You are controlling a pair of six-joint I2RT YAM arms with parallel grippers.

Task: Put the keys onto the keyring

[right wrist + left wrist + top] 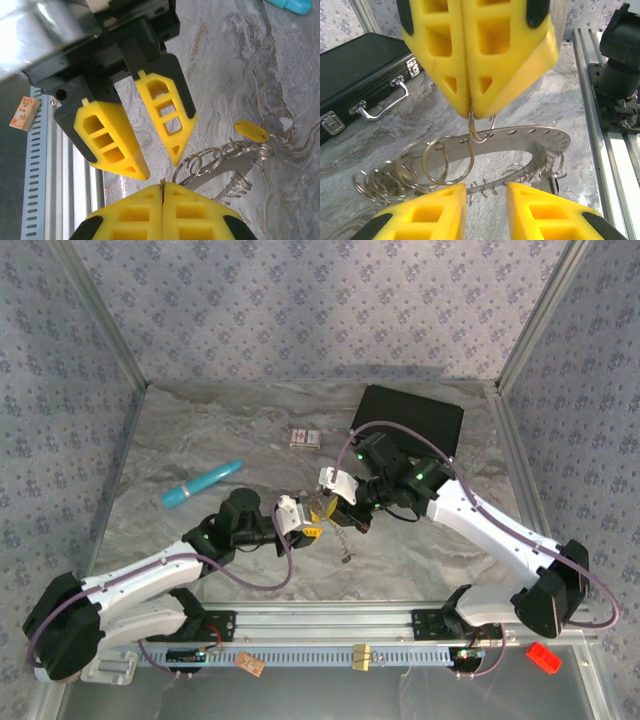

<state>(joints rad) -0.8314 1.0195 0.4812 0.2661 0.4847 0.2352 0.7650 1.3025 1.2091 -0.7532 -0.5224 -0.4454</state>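
- A black case (412,418) lies shut at the far right corner of the tabletop (200,430).
- A small red-and-white box (305,438) sits just left of it.
- A teal stick (201,484) lies slantwise toward the left edge.

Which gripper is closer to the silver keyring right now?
Right. The right gripper is pinched shut on a small ring linked to the keyring; the left gripper faces it close by, jaws parted, holding nothing.

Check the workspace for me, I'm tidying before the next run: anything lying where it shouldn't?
Yes. A small tan tag lies beside the slotted rail at the near edge, off the marble table; a red piece sits past the rail, by the right arm's base.
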